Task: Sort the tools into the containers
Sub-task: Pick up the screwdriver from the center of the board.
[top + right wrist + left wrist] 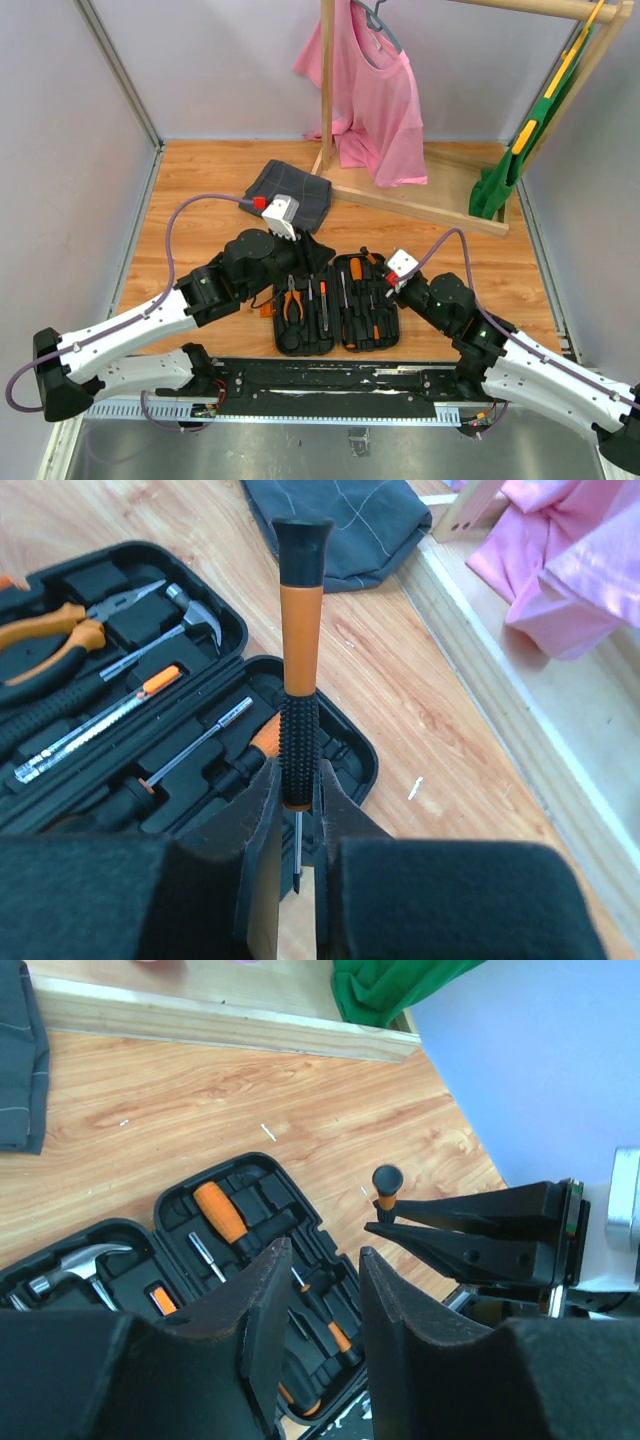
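Note:
The black tool case (283,345) lies open on the wooden floor between my arms, with pliers (292,300) in its left half and screwdrivers (352,300) in its right half. My right gripper (297,770) is shut on a slim orange-and-black screwdriver (300,650), held upright, tip down, over the case's far right corner (365,765). Pliers (60,640) and the hammer (195,615) rest in their slots. My left gripper (323,1252) hovers open above the case (180,1192) with nothing between its fingers. Just right of it, the right gripper (385,1222) shows with the screwdriver's cap (386,1178).
A dark grey checked cloth (290,192) lies just behind the case. A wooden clothes rack base (420,205) with a pink shirt (375,90) and a green garment (505,170) stands at the back right. Bare wood lies on either side of the case.

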### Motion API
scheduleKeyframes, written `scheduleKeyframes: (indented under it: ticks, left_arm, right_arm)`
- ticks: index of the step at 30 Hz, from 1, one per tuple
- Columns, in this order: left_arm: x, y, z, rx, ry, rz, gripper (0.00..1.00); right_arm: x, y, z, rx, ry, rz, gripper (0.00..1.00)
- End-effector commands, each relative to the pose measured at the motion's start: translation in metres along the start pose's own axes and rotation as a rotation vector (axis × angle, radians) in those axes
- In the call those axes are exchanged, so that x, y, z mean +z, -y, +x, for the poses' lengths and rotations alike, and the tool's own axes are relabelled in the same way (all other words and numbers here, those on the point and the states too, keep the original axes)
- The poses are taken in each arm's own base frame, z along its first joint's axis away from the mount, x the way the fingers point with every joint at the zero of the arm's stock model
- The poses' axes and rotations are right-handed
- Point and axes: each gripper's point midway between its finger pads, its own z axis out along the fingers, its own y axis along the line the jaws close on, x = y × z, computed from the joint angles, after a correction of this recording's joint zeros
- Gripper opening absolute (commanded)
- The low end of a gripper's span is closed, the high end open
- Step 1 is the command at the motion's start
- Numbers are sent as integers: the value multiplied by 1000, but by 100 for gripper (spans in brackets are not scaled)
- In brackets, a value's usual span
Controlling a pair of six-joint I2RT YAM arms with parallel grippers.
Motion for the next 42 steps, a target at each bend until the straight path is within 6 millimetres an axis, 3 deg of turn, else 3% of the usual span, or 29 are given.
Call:
scheduleKeyframes:
  ticks: [1, 8, 15, 27, 35, 42]
  left_arm:
    - [-1, 10, -10, 38, 10, 27, 39]
    - [10, 20, 6, 82, -67, 77, 49]
    - [25, 32, 44, 139, -224, 168, 49]
    - [27, 41, 76, 155, -340, 270, 49]
    - [27, 42, 98, 177, -427, 319, 49]
    - [28, 45, 105, 179, -450, 347, 48]
  right_arm:
    - [-2, -4, -16, -270, 39, -89, 1]
    - [-6, -10, -13, -526, 10, -202, 2]
    - [-7, -14, -19, -741, 15, -289, 6]
    - [-18, -31, -21, -1084, 92, -481, 5]
    - [-21, -31, -25, -1193, 93, -527, 5]
    - [-21, -29, -26, -1240, 74, -549, 5]
